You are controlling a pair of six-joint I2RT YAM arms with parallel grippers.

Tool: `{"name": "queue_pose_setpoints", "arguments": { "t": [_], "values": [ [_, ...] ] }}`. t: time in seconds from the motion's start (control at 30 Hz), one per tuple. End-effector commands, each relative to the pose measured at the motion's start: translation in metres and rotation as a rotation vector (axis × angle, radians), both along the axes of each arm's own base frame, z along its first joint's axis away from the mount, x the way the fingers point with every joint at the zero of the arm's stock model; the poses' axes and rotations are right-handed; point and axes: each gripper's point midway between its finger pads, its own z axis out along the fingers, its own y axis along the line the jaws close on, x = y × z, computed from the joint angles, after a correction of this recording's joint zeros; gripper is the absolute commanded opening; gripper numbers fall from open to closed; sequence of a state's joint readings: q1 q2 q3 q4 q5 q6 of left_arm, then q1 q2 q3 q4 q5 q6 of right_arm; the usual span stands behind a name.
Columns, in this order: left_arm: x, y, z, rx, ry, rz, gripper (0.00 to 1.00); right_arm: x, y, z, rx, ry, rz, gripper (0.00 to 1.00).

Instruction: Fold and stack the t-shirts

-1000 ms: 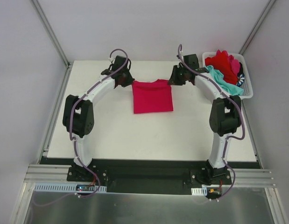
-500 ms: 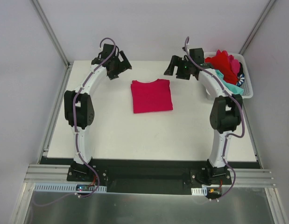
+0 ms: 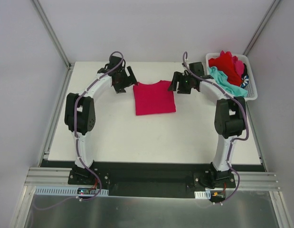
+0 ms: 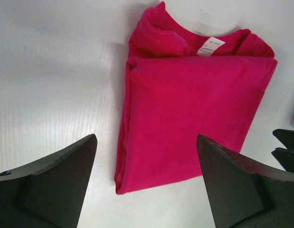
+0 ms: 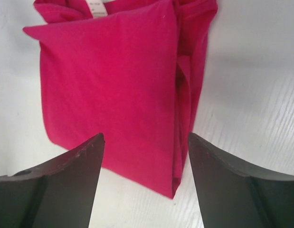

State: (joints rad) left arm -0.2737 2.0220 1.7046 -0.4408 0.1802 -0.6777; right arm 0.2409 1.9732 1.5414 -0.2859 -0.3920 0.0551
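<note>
A magenta-pink t-shirt lies folded into a flat rectangle at the back middle of the table, collar and tag on the far side. My left gripper hovers off its far left corner, open and holding nothing. In the left wrist view the folded t-shirt lies between and beyond the spread fingers of the left gripper. My right gripper hovers off the far right corner, also open and holding nothing. The right wrist view has the t-shirt just beyond the right gripper.
A white slotted basket stands at the back right corner, holding a red t-shirt, a teal one hanging over its rim, and a dark striped one. The table's white surface stretches toward the arm bases.
Both grippers opened and let go of the magenta t-shirt's far edge, swung up and outward, then came back down close to its far corners. The t-shirt now lies flat.
</note>
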Motion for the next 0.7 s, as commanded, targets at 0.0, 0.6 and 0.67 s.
{"name": "queue_pose_setpoints", "arguments": {
  "t": [0.0, 0.6, 0.67],
  "values": [
    [0.023, -0.003, 0.002, -0.002, -0.083, -0.022, 0.85, 0.038, 0.005, 0.023, -0.009, -0.128, 0.009, 0.73],
    [0.072, -0.013, -0.034, -0.025, -0.101, 0.03, 0.6, 0.093, 0.018, -0.005, 0.037, -0.172, -0.08, 0.67],
    [0.074, -0.015, -0.037, -0.031, -0.102, 0.027, 0.56, 0.095, 0.019, -0.004, 0.036, -0.184, -0.087, 0.66]
  ]
}}
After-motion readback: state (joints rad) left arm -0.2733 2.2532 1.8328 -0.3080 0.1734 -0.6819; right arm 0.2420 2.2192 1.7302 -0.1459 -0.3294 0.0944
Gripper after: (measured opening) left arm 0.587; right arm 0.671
